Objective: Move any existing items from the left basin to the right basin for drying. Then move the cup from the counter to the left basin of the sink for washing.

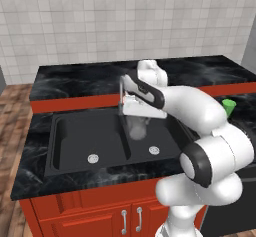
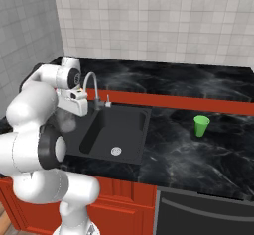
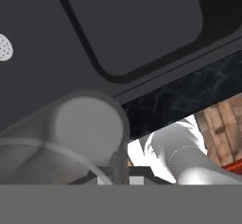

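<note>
- The gripper (image 1: 137, 115) was clenched on the grey tumbler (image 1: 137, 127), which hung below it over the sink's (image 1: 75, 126) middle divider.
- The green cup (image 2: 201, 126) stood on the counter (image 2: 198, 154), well off to the gripper's right.

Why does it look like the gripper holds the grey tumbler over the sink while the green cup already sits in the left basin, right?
Not quite: the green cup stands on the counter, as the right base view shows. The gripper does hold the tumbler over the sink.
</note>
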